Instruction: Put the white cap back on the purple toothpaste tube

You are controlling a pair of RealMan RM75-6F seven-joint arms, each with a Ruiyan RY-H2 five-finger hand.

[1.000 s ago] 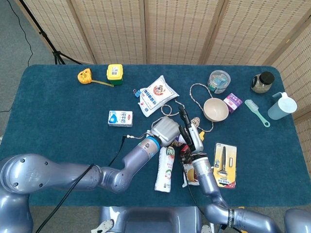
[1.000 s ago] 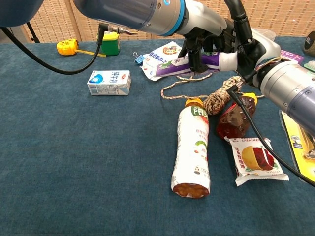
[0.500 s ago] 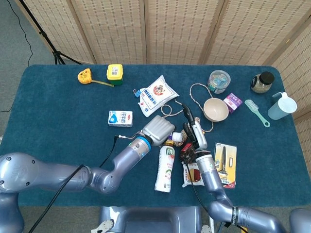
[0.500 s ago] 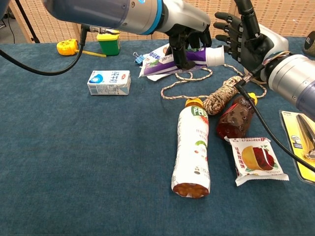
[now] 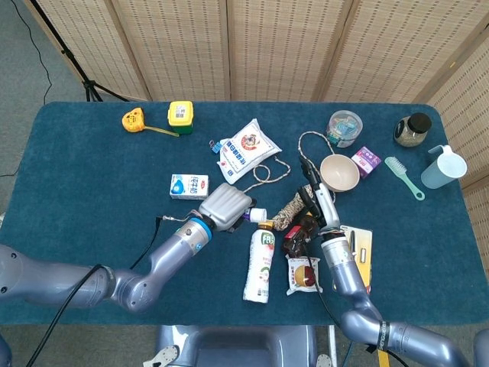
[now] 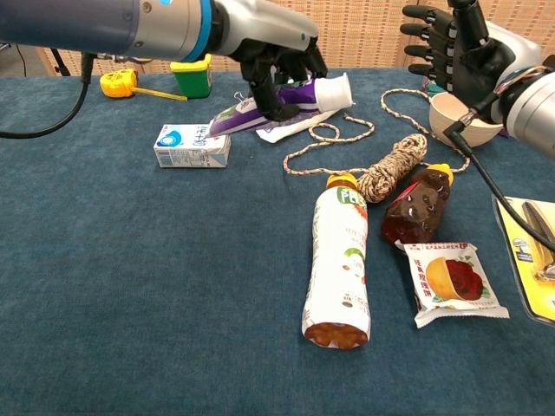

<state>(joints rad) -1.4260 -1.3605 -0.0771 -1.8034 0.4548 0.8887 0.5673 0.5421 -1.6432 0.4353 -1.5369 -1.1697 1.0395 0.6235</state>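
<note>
My left hand [image 6: 276, 71] grips the purple toothpaste tube [image 6: 247, 114] above the table, left of the centre. The tube lies tilted, and the white cap [image 6: 335, 92] sits on its right end. In the head view the left hand [image 5: 225, 206] covers most of the tube, and only the cap [image 5: 258, 214] pokes out to the right. My right hand [image 6: 458, 45] hovers well to the right of the cap with its fingers spread and nothing in it. It also shows in the head view as the right hand [image 5: 322, 207].
Below the tube lie a coiled rope [image 6: 388, 166], a squeeze bottle [image 6: 340, 260], a brown bottle [image 6: 414, 208] and a snack packet [image 6: 451, 282]. A milk carton [image 6: 192, 145] sits left, a beige bowl [image 6: 451, 117] under my right hand, and a yellow card pack [image 6: 529, 251] far right.
My right hand has drawn away to the right, fingers spread. My left hand has carried the capped tube to the left.
</note>
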